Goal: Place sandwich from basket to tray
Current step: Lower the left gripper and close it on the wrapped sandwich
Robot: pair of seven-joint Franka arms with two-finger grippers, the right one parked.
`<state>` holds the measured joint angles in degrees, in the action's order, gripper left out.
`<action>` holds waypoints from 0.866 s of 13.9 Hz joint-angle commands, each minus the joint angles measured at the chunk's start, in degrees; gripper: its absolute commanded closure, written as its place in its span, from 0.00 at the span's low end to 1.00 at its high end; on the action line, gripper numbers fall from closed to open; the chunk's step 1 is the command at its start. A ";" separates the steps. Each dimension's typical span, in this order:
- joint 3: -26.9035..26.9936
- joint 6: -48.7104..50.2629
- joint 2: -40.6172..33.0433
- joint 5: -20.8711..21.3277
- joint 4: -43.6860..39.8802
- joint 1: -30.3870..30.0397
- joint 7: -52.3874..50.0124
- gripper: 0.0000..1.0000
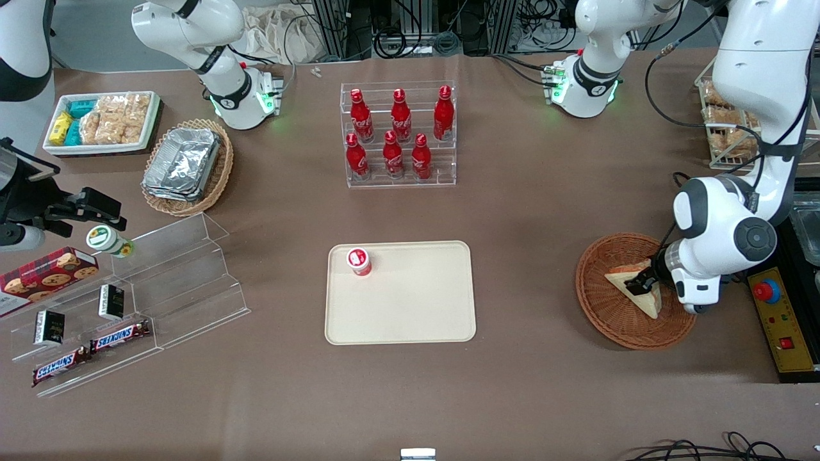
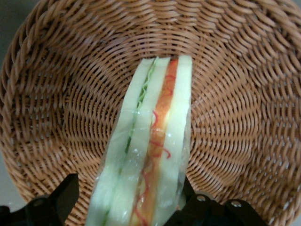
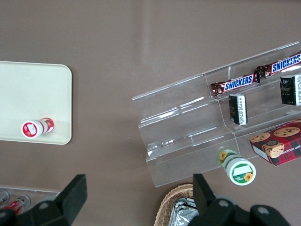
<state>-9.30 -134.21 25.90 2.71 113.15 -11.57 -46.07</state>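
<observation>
Gripper (image 1: 640, 282) is low inside the reddish-brown wicker basket (image 1: 599, 317), fingers either side of the sandwich (image 1: 646, 299). Wrist view shows the wedge's cut edge running between the two black fingers (image 2: 61, 200), one close to each bread face, jaws still nearly wide open, only starting to close. Whether pads are touching the wrap yet, can't tell; no squeeze visible. Sandwich looks to sit in the basket, not raised. Step in hand, judged: grasp just starting to close, lift not yet done. Next move calls for a firm but light pinch (soft bread, slick film), a straight lift clear of the basket rim, then transfer toward the beige tray (image 1: 410, 320) at table centre. Tray carries a small red-and-white capped bottle (image 1: 359, 261) at the corner toward the parked arm's end, farther from the front camera; set-down should keep off it. Front view gives basket-to-tray layout, well apart. Wrist view alone gives filling layers (green, red-orange), clear wrap and finger placement.
</observation>
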 commanded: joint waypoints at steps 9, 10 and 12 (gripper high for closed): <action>-1.95 7.96 -1.02 0.37 -9.41 0.41 -9.65 1.00; -2.12 12.78 -1.37 0.37 -12.83 0.50 -9.56 1.00; -4.05 24.11 -1.55 0.37 -20.99 0.41 -9.04 1.00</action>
<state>-11.82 -119.64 25.15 2.73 99.46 -11.35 -54.40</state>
